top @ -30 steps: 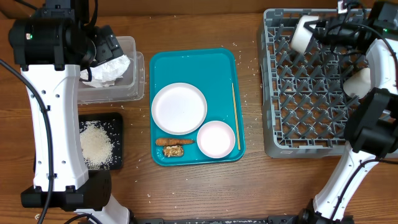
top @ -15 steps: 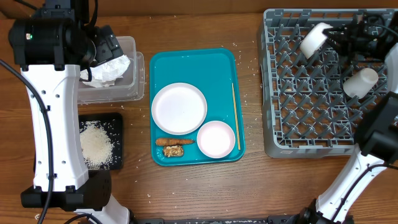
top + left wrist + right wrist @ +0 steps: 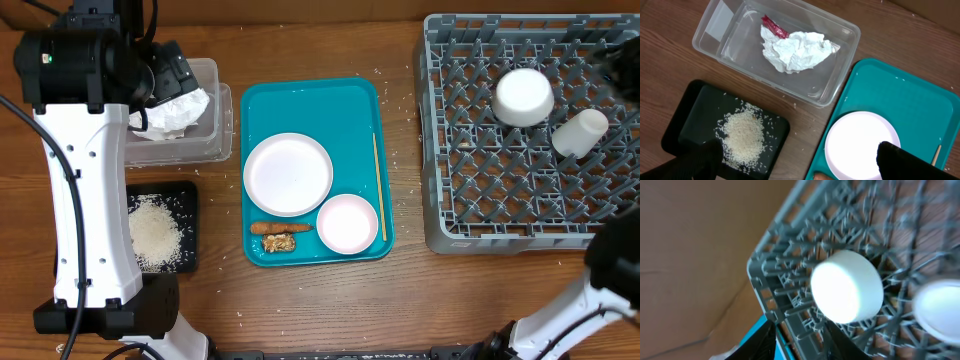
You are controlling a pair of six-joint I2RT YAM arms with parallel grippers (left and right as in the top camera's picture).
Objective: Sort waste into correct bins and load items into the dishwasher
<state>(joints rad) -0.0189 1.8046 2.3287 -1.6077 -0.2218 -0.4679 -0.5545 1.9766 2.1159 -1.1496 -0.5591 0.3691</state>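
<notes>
We see the left claw (image 3: 797, 150) spread wide and holding nothing. It hangs above the spot where the black tray (image 3: 695, 110), the clear tub (image 3: 840, 85) and the teal tray (image 3: 360, 110) come near one another on the tabletop (image 3: 420, 300). In the tub lies the crumpled napkin (image 3: 797, 50), and the red wrapper (image 3: 774, 26) shows at its edge, touching it. The black tray sits just on the near side of the tub and carries a heap of rice (image 3: 155, 232). The teal tray stands between these bins and the grey rack (image 3: 435, 200). On it we find the flat plate (image 3: 288, 173) lying face up near the middle and the small bowl (image 3: 347, 222) just beside it toward the near right corner. Along the tray's near edge lies the carrot stick (image 3: 280, 227) with the brown chunk (image 3: 278, 243) touching it, and a thin stick (image 3: 378, 185) lies along the tray's right side. A few loose grains dot the wood between tray and rack. In the rack, the upturned bowl (image 3: 523, 96) rests bottom-up on the pegs in the far half. The cup (image 3: 580, 131) lies tilted just to its right, apart from it. The right wrist view is blurred, yet we make out the right claw (image 3: 800, 340) with its two dark fingers parted and nothing between them. The upturned bowl sits free of them.
</notes>
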